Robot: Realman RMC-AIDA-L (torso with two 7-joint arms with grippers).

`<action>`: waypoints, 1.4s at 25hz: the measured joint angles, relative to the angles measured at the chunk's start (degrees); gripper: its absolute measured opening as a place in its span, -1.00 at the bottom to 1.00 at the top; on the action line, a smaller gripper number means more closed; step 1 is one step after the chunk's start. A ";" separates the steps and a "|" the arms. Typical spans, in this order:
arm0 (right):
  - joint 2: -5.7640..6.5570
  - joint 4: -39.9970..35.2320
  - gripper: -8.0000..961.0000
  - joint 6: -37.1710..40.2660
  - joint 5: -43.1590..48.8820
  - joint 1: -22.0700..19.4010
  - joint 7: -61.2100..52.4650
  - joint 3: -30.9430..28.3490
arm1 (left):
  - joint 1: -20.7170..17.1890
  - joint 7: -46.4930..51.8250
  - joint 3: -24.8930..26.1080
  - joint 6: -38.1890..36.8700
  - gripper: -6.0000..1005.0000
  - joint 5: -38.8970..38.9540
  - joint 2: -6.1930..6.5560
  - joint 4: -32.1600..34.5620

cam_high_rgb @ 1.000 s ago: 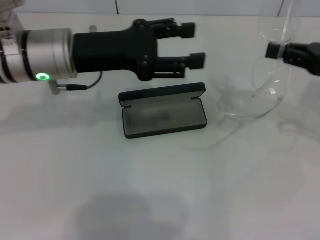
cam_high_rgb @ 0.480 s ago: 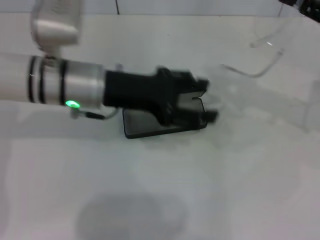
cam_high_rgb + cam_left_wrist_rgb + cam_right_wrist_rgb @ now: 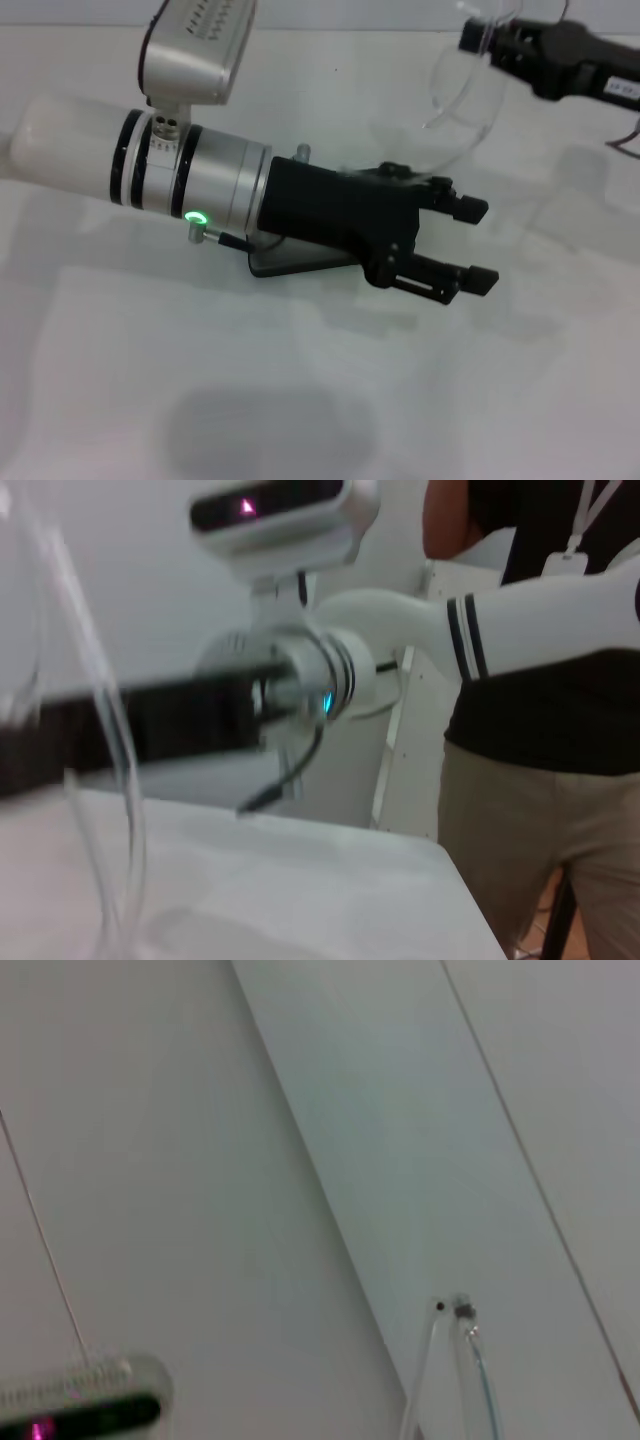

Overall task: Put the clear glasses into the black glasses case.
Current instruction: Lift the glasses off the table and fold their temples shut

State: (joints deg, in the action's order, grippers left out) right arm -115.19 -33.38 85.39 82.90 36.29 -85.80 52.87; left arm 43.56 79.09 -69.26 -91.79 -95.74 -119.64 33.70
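The clear glasses (image 3: 462,112) hang in the air at the far right, with my right gripper (image 3: 476,42) shut on their upper rim. Only a grey-black corner of the black glasses case (image 3: 288,262) shows, because my left arm lies across it. My left gripper (image 3: 475,245) is open and empty, and it reaches past the case's right end, well above the table. In the left wrist view a transparent curved part of the glasses (image 3: 108,780) stands close in front, with a blurred black gripper body behind it. The right wrist view shows a thin clear arm of the glasses (image 3: 462,1360).
The white table (image 3: 320,400) spreads out in front of the case. A person in a black shirt and khaki trousers (image 3: 540,730) stands beside the table's edge in the left wrist view. My right arm's wrist camera shows above it.
My left arm swung down and to the right, from behind the open case to over it, hiding most of it. My right gripper carried the glasses upward and leftward.
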 joint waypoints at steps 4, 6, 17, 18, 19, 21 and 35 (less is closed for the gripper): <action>0.63 0.01 -0.74 -1.69 0.83 0.09 -0.05 3.99 | 0.02 0.01 0.30 0.00 0.54 0.74 0.19 0.10; 1.07 0.01 -0.74 -1.97 3.05 0.42 -0.47 4.83 | 0.03 0.01 0.32 0.00 0.54 0.91 0.22 0.12; 2.61 -0.01 -0.74 -2.30 11.82 1.57 -2.76 4.85 | 0.03 -0.04 1.50 0.01 0.54 1.01 0.19 0.86; 2.74 -0.01 -0.74 -2.18 12.11 1.52 -2.80 4.90 | 0.03 -0.05 1.69 0.03 0.54 1.01 0.20 0.86; 2.85 -0.01 -0.74 -2.07 12.56 1.49 -2.98 4.93 | 0.03 -0.05 1.77 0.03 0.54 1.01 0.20 0.85; 2.98 0.02 -0.74 -1.88 13.66 1.50 -3.57 4.96 | 0.03 -0.06 1.82 0.04 0.54 1.01 0.18 0.86; 2.87 0.07 -0.74 4.12 21.62 4.19 -6.55 5.11 | 0.36 -0.08 1.85 0.05 0.54 1.00 -0.07 0.84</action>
State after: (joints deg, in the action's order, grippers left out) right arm -112.32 -33.31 89.51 104.53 40.47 -92.35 57.98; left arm 43.93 79.01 -67.41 -91.74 -94.74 -119.71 34.54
